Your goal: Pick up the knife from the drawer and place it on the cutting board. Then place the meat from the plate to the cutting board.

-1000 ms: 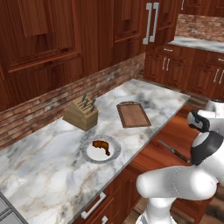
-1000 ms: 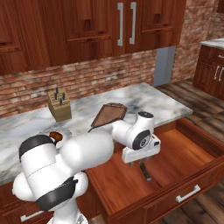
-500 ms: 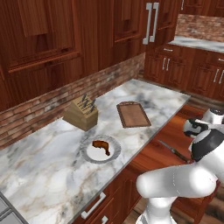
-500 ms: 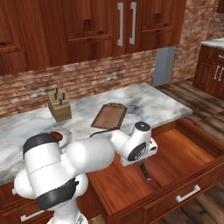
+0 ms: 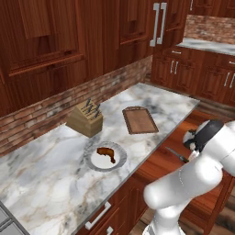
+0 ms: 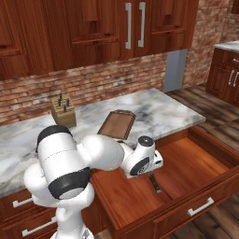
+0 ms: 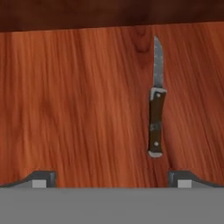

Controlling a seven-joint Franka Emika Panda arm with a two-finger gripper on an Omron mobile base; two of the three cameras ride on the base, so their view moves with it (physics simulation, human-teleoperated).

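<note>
The drawer point(image 6: 198, 161) stands pulled open below the counter edge. On its orange-brown floor lies the knife point(image 7: 155, 118), blade pointing away from the hand, also seen as the knife point(image 6: 156, 183) and the knife point(image 5: 177, 155). My gripper point(image 7: 112, 180) hovers open just above the drawer floor, with the knife to the right of centre between the fingertips' line and nothing held. The cutting board point(image 5: 140, 120) lies bare on the marble counter. The meat point(image 5: 106, 153) rests on the plate point(image 5: 93, 166) left of the board.
A tan knife block point(image 5: 85, 118) with dark handles stands behind the plate near the brick wall. The drawer's front wall point(image 6: 196, 210) with a silver handle and its side walls enclose the hand. Wooden cabinets point(image 6: 107, 32) hang above the counter.
The hand has sunk a little lower into the drawer, closer to the knife. Knife, board, plate and meat have not moved.
</note>
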